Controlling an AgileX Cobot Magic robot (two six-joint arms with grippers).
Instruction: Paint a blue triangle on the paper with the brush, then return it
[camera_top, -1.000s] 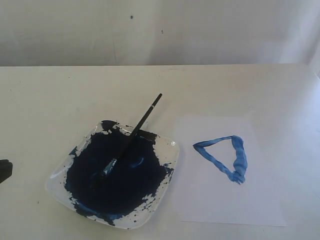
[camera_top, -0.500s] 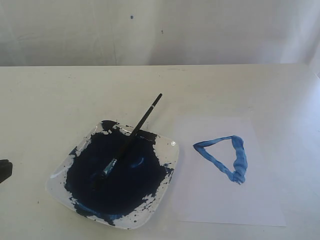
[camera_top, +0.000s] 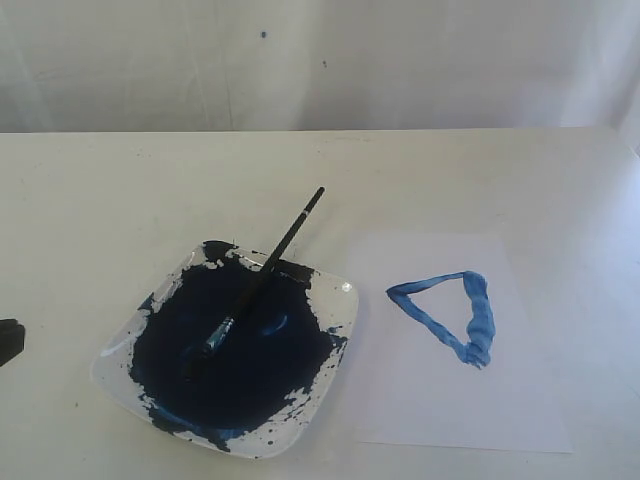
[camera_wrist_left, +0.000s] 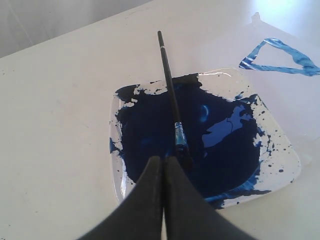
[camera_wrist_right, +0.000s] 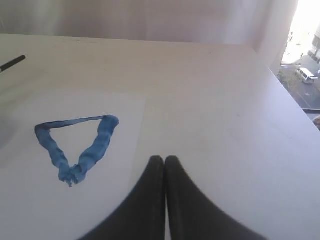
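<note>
Nearest, the left tool (camera_wrist_left: 163, 161) hangs just off the plate (camera_top: 341, 305) on its bristle-end side, its jaws pressed flat together with nothing between them. The right tool (camera_wrist_right: 164, 160) is likewise shut tight and empty, on the side of the paper (camera_top: 430, 400) away from the plate. On the plate the brush (camera_top: 262, 275) lies free of both tools, bristles sunk in the dark paint pool (camera_top: 230, 370) and handle slanting out over the plate's far rim. Just beside the plate, to its right, the paper lies flat on the desk (camera_top: 120, 200) and carries the blue triangle (camera_top: 482, 315), its three streaky sides joined. Over the last second nothing here has shifted: brush, plate and paper lie exactly as they did. That stillness suggests both steps are done, the triangle painted and the brush returned, with no move left to make. Beyond the plate there is only bare desk and a pale wall (camera_top: 400, 60).
</note>
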